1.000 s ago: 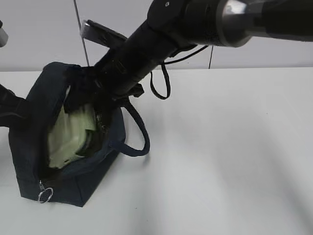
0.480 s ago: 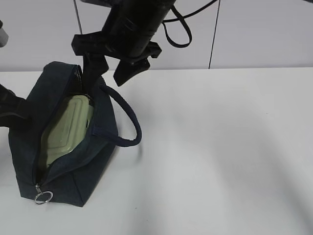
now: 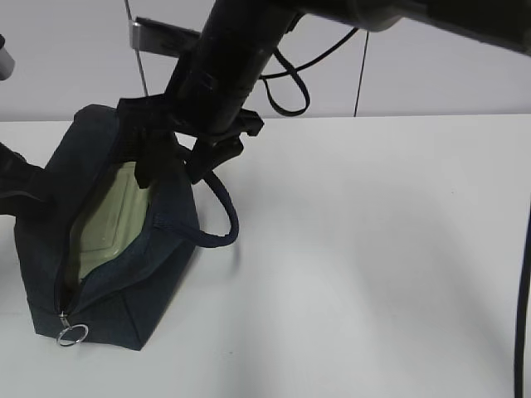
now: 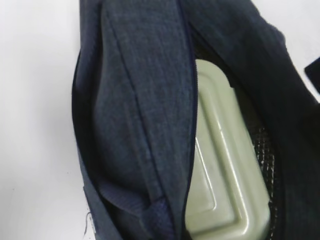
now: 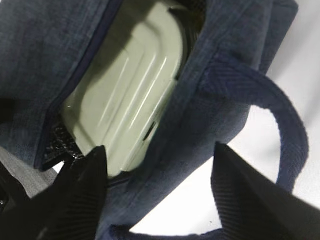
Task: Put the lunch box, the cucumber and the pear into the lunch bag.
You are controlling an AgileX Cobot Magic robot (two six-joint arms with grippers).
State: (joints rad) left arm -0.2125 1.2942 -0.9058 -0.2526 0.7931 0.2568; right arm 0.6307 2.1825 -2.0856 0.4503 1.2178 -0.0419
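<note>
The navy lunch bag point(image 3: 124, 307) stands at the left of the table with its top unzipped. The lunch box point(image 3: 108, 220) lies inside, its sage-green lid up; it also shows in the left wrist view point(image 4: 225, 165) and the right wrist view point(image 5: 130, 85). My right gripper point(image 3: 170, 176) is open and empty, its fingers astride the bag's right rim point(image 5: 220, 50), one finger point(image 5: 85, 190) over the opening, the other outside. A dark part of the left arm point(image 3: 17, 195) touches the bag's left side; its jaws do not show. The cucumber and the pear are out of view.
The bag's loop handle point(image 3: 224, 224) sticks out to the right under my right arm. The zip's metal ring pull point(image 3: 73, 334) hangs at the bag's near corner. White table point(image 3: 373, 249) stretches to the right of the bag.
My right gripper left the lunch box lying flat in the bag, rose out open, then came down a little over the right rim. The left arm has not moved.
</note>
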